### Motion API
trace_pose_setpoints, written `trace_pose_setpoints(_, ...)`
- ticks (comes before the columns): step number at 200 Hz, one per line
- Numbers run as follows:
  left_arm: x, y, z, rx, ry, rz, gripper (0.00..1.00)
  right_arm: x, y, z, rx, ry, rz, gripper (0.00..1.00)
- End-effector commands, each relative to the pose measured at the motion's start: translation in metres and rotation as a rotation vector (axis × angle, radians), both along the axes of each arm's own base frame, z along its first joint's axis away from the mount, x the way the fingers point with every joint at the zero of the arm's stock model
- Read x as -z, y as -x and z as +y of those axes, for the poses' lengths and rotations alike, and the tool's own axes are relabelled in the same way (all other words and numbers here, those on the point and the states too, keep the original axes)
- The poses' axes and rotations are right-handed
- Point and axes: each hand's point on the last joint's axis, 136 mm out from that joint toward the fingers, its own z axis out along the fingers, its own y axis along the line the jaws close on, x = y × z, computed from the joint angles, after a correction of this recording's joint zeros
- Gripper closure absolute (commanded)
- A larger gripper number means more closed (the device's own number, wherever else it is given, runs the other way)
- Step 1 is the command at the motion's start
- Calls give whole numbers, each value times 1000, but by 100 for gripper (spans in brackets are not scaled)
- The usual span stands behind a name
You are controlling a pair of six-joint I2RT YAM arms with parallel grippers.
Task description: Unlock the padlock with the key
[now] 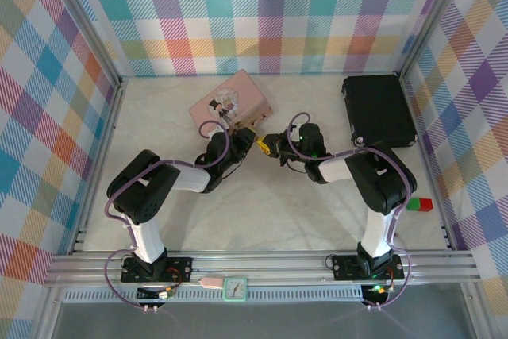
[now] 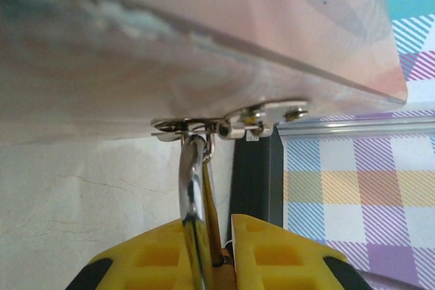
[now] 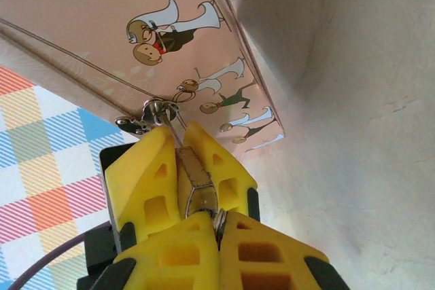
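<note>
The tiny brass padlock (image 3: 195, 174) hangs by its silvery shackle (image 2: 192, 188) from the hasp (image 2: 234, 124) of the pink picture tin (image 1: 230, 101). My left gripper (image 2: 228, 256) is shut on the padlock's body, its yellow fingers (image 3: 144, 171) clamping both sides. My right gripper (image 3: 218, 246) is shut on the key (image 3: 219, 222), a thin silvery edge between its pads that meets the padlock's lower end. In the top view both grippers (image 1: 248, 140) (image 1: 272, 147) meet tip to tip just in front of the tin. The keyhole is hidden.
A black case (image 1: 379, 109) lies at the back right. A red and green block (image 1: 421, 205) sits near the right wall. Plaid walls (image 1: 262, 13) close in the table on three sides. Bare tabletop (image 1: 262, 212) lies in front of the grippers.
</note>
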Motion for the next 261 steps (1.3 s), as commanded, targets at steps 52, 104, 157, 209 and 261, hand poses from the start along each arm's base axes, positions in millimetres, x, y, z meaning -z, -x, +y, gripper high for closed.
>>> trace_pose_setpoints(52,-63,15,-36,138,62,-383,100,-106,-41,-1,129,-571,163,100)
trace_pose_setpoints(104,-58,10,-37,145,60,-375,100,-140,-55,-12,205,-741,193,100)
trace_pose_setpoints(157,-54,1,-29,73,73,-345,100,-115,-51,0,160,-637,161,100)
trace_pose_setpoints(209,-36,-7,-26,35,75,-264,100,-63,-39,0,158,-451,95,100)
trace_pose_setpoints(261,-21,-1,-22,23,-3,-155,100,-47,-38,5,103,-365,-18,96)
